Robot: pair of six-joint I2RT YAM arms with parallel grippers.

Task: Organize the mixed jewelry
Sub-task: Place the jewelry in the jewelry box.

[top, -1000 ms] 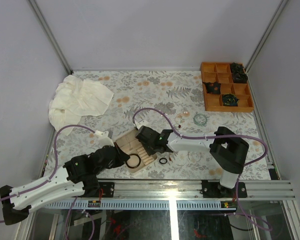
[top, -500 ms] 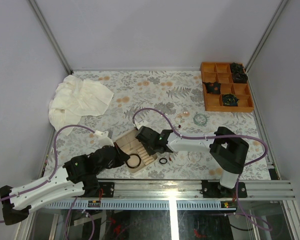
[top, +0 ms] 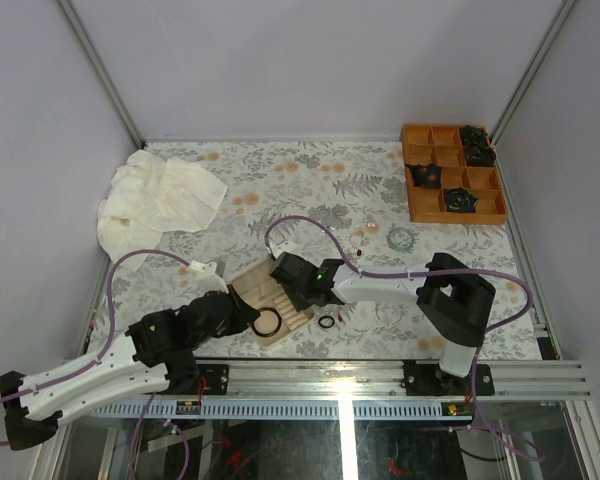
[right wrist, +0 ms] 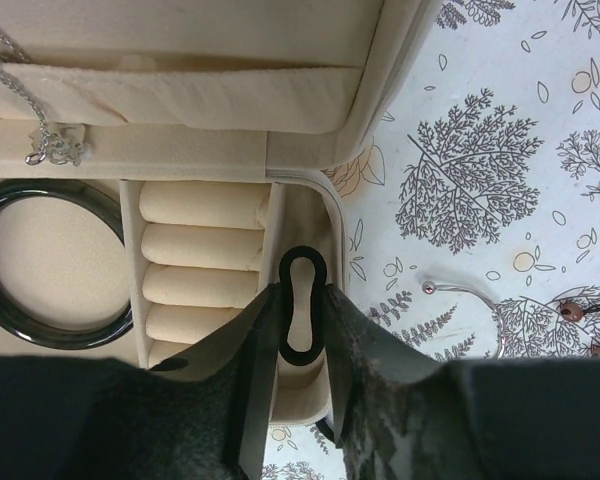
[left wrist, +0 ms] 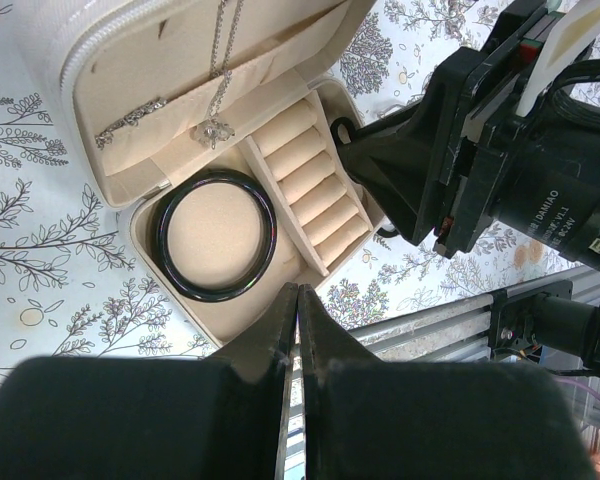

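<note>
– top external view, starting from the left: how is the left gripper (top: 242, 312) found?
– clenched. in the left wrist view its fingers (left wrist: 275, 340) are pressed flat together and nothing is held between them. a black bangle (left wrist: 268, 240) is seen just ahead of the fingertips, laid flat in the wide compartment of the open jewelry box (left wrist: 280, 40).
– and further right?
– the ring rolls (left wrist: 310, 185) are met next, between the bangle and the right gripper (right wrist: 302, 320). a necklace (right wrist: 50, 145) is seen against the lid, beyond both grippers.
– what is grasped there?
– a black ring (right wrist: 303, 253) is pinched between the right gripper's fingers (right wrist: 370, 370) and squeezed to an oval, over the narrow slot just right of the rolls. whether the slot's floor is touched cannot be told.
– and outside the box?
– on the floral table cover (right wrist: 540, 150), to the right of that gripper, a thin silver hoop (right wrist: 470, 295) is laid, with a small red-brown beaded piece just past it. in the top external view a small black ring (top: 326, 322) is seen close beside the gripper, and an orange tray (top: 417, 205) well away to its right.
</note>
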